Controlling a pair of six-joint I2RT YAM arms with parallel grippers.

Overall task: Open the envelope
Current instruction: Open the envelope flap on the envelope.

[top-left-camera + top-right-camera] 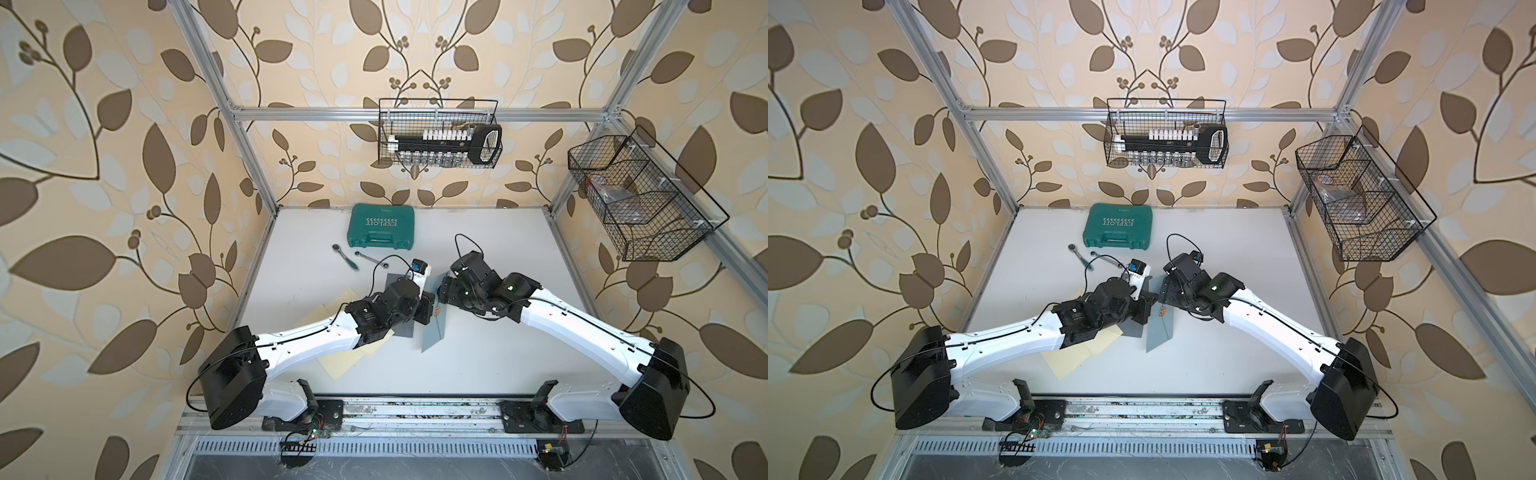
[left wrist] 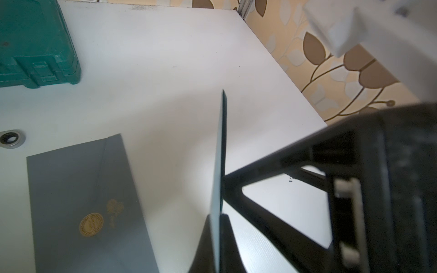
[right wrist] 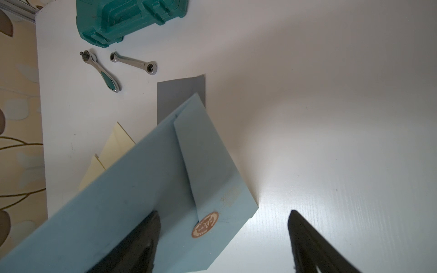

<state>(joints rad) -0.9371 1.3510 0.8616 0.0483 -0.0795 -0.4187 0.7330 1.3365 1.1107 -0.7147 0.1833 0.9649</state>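
While both arms stretch low from the near rail and bend inward to meet over mid-table, cream envelopes [image 1: 345, 361] lie under the left forearm. The left gripper [image 1: 428, 309] is clamped on the light blue envelope [image 3: 142, 189], holding it up at a tilt. The right gripper [image 3: 223, 212] faces it with jaws spread wide, one finger in front of the envelope's face beside the round seal [image 3: 205, 224]. Beyond lie a grey envelope [image 1: 405, 330], two wrenches [image 1: 347, 257] and a green case [image 1: 382, 228].
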